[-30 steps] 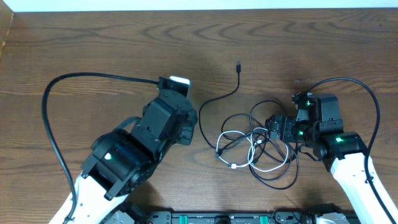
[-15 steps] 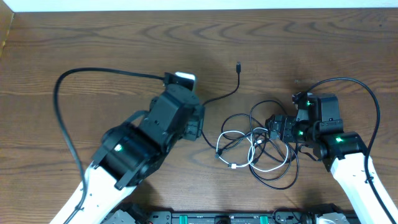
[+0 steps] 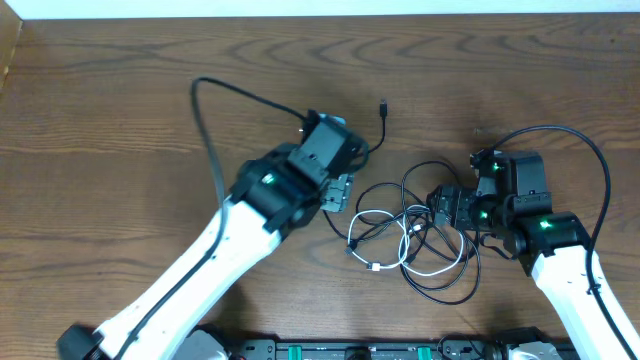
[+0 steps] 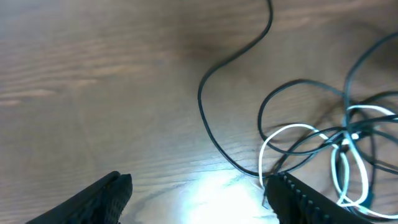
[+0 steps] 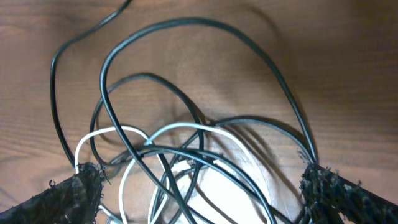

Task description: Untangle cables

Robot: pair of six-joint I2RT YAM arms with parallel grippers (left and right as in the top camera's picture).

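Note:
The cables (image 3: 408, 240) lie in a tangle right of the table's middle: thin black loops knotted with one white cord (image 3: 374, 214). One black cord runs out of the heap to a small plug (image 3: 383, 104). My left gripper (image 3: 340, 192) hovers open at the tangle's left edge. In the left wrist view its jaws (image 4: 199, 190) hold nothing; the black cord (image 4: 208, 118) and white loop (image 4: 292, 129) lie ahead, by the right finger. My right gripper (image 3: 442, 210) hovers open above the tangle's right side. In the right wrist view its fingers (image 5: 323, 183) straddle black and white loops (image 5: 186, 134).
The left arm's thick black cable (image 3: 215, 92) arcs over the table behind the arm. The right arm's thick cable (image 3: 592, 150) loops at the far right. A pale wall edge runs along the top, and a black rail (image 3: 350, 350) lines the near edge.
My left arm has swung right and forward to the tangle's left edge, and its jaws have widened. The right arm and the cables have not moved.

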